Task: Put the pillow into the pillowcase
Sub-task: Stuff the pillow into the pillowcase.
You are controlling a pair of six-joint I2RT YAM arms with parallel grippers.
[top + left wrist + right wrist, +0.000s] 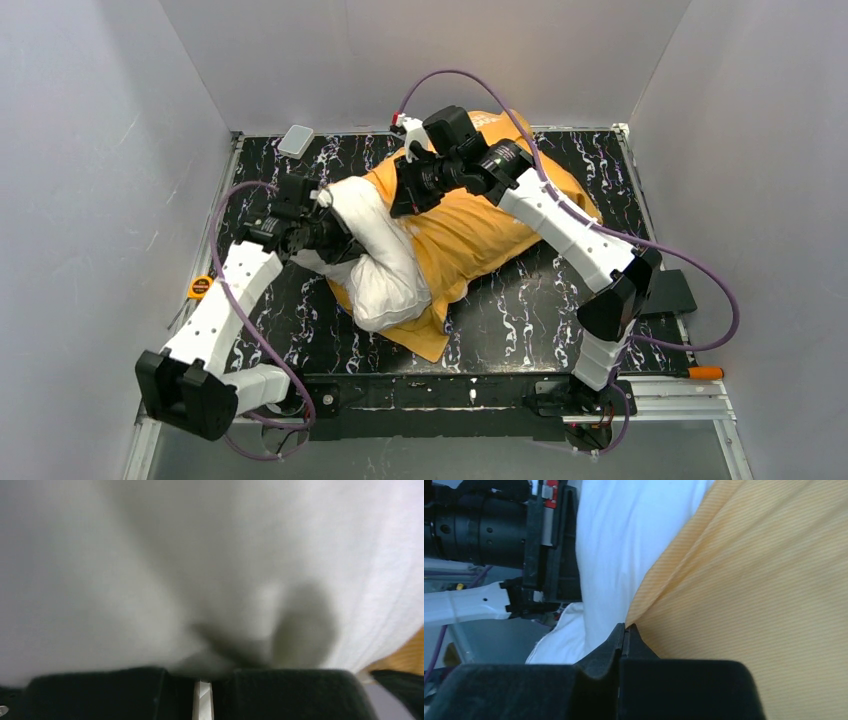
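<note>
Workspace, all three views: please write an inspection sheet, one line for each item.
Surface: black marbled table.
Job's things: white pillow partly inside the orange-yellow pillowcase; one end sticks out.
Clutter: grey pad, yellow disc, black box, orange-handled tool, all near the edges.
Hands: left hand shut on pillow; right hand shut on pillowcase edge.
Cables: purple cables loop along both arms.
Surroundings: plain grey walls.

black marbled table (pixel 520 320): orange pillowcase (pixel 470 235) at centre, grey pad (pixel 296 140) far-left corner.
</note>
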